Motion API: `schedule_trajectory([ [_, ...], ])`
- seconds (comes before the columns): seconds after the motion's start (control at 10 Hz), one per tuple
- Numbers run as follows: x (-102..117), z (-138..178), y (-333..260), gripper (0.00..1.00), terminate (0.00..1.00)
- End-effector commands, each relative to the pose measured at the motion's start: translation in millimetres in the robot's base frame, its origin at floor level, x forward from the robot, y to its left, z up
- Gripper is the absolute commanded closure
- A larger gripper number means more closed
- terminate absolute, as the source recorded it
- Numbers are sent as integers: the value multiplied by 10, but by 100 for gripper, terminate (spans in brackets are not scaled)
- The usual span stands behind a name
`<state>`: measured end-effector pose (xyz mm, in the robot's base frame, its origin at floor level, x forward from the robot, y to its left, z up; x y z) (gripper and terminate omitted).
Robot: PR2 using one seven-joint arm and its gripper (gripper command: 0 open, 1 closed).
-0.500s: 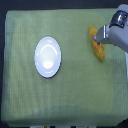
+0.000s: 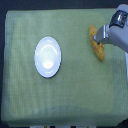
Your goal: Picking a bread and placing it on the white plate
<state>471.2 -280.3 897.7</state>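
Change since earlier frame: almost nothing has moved; the grey and white robot arm (image 2: 119, 31) stays at the upper corner on the exterior view's right, and its gripper (image 2: 99, 37) stays over the same pastry.
Bread: the elongated golden-orange oval bread (image 2: 98, 48) lies on the cloth near the edge on the exterior view's right, in the same place as before; its long axis runs roughly up and down in the picture, a little tilted.
Gripper: the dark grey gripper covers the upper middle part of the bread; it looks to be touching it, but the picture is too blurred to be sure.
Gripper opening: I cannot tell if the fingers are spread or pressed together; they are not seen apart from each other.
Plate: the oval glossy white plate (image 2: 47, 57) lies left of centre in the exterior view, bare, well apart from the bread, not shifted.
Surface: a light green woven cloth (image 2: 75, 95) covers the table.
Between bread and plate: only bare cloth.
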Motion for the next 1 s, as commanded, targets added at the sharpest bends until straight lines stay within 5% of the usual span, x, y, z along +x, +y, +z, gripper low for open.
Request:
schedule_trajectory([
  [0.0,371,-97,40,0,0],
  [0.6,1104,-546,135,0,0],
  [0.9,1291,-800,129,0,0],
])
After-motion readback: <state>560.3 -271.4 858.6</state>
